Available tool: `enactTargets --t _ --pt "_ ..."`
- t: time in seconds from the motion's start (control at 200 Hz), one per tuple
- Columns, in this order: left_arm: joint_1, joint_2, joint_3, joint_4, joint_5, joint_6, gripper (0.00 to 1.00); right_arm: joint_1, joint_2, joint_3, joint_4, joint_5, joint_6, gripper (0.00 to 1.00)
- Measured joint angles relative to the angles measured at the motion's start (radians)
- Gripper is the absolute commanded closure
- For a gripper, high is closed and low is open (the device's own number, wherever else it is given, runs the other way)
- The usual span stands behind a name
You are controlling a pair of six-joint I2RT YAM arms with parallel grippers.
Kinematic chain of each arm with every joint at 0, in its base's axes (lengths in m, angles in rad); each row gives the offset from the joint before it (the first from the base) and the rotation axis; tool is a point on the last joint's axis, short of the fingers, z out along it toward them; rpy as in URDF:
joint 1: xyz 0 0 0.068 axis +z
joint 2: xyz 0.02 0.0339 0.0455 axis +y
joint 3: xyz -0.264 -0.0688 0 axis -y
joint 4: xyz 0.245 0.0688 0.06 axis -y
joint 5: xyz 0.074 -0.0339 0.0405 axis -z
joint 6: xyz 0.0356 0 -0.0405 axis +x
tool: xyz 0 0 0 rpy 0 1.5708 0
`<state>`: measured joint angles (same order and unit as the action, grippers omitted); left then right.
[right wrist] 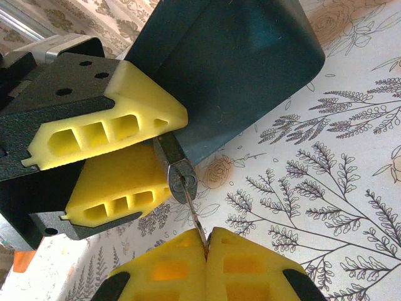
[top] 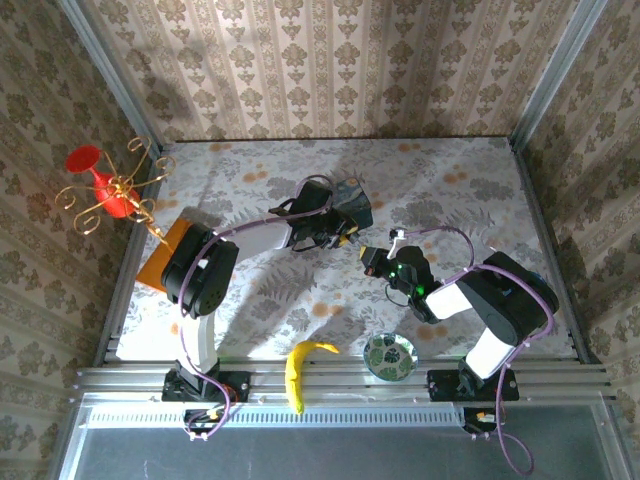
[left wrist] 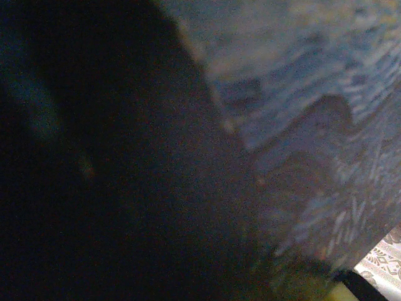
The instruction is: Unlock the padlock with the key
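key (right wrist: pixel 193 217) in padlock (right wrist: pixel 178 170), box (right wrist: pixel 238 69) rt behind; banana (top: pixel 299 371) l of bowl (top: pixel 389 356).

Counter (top: pixel 450 180): covered in a pale floral-print cloth. Near the middle stands a dark blue box (top: pixel 352 203); at the left edge are an orange flat board (top: pixel 158 258) and a red vase (top: pixel 98 182). Near edge: a yellow banana (top: pixel 300 372) and a small round patterned dish (top: pixel 389 356), set apart.

Lab test booth: wallpaper-lined walls (top: pixel 330 60), aluminium frame rails (top: pixel 340 378)
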<state>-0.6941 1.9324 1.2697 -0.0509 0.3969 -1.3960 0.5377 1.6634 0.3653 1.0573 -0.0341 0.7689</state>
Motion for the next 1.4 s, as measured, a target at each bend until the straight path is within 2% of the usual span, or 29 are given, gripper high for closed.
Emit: enactTargets --t 0.67,0.885,1.09,1.401 --pt "0.004 0.0 0.0 0.007 -0.002 0.0 1.0 0.0 0.023 0.03 -0.01 0.001 0.005 1.0" --pt "0.011 0.0 0.0 0.007 -0.014 0.0 1.0 -0.008 0.023 0.066 -0.07 -0.012 0.039 1.0" --pt "0.01 0.0 0.0 0.006 -0.023 0.0 1.0 -0.037 0.043 0.074 -0.066 -0.079 0.089 1.0" --pt "0.016 0.0 -0.007 0.006 -0.031 0.009 1.0 -0.09 0.158 0.079 0.089 -0.243 0.18 1.0"
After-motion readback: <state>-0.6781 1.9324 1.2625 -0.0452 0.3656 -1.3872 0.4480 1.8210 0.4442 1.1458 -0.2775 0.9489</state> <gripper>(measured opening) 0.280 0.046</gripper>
